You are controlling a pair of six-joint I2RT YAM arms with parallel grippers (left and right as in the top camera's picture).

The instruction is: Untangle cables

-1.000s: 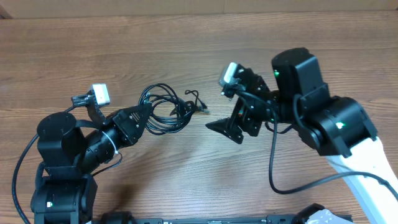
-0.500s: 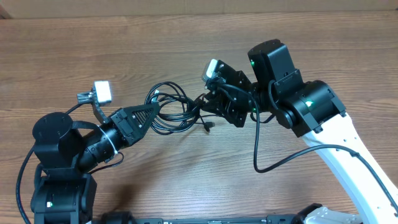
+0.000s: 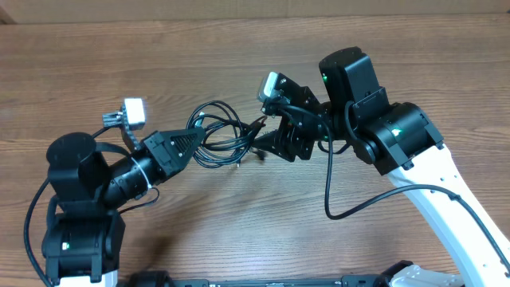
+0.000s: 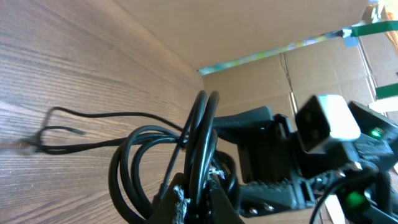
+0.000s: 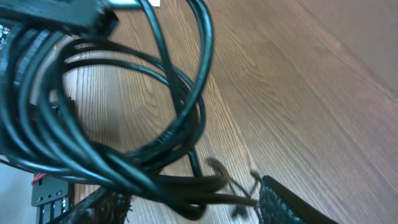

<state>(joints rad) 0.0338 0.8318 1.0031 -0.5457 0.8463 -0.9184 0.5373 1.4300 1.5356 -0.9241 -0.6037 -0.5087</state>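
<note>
Cables (image 3: 217,135) in left fingers (image 3: 180,144), loops between spread right fingers (image 5: 287,203).

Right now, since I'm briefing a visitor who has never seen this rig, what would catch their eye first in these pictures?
The black tangle of cables held above the wooden table draws the eye first. Both arms point straight at it. The left gripper pinches several strands at one end, while the right gripper straddles the other end with its fingers apart.
</note>
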